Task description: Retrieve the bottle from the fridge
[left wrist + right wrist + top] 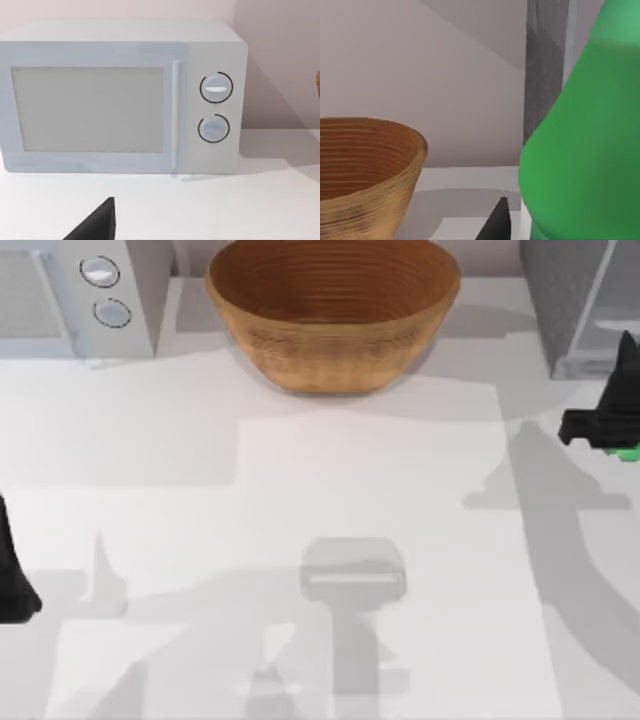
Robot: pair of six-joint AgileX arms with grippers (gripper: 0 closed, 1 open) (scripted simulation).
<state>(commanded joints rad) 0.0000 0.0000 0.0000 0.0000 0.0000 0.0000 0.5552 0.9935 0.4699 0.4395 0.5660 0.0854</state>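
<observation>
The green bottle [628, 452] hangs at the table's right edge, just in front of the grey fridge [560, 300]. My right gripper [612, 438] is shut on it, and its dark body covers most of the bottle from above. In the right wrist view the bottle [580, 150] looms large and close, with one dark fingertip [495, 225] right beside it and the fridge's grey side [545, 65] behind. The fridge's pale door panel [612, 300] stands open at the far right. My left gripper [18, 585] sits parked and open at the table's left edge.
A large wooden bowl [333, 310] stands at the back middle, left of the fridge. A whitish microwave with two round knobs [90, 290] occupies the back left corner, facing my left wrist camera [125, 95]. The white table [300, 540] stretches between the arms.
</observation>
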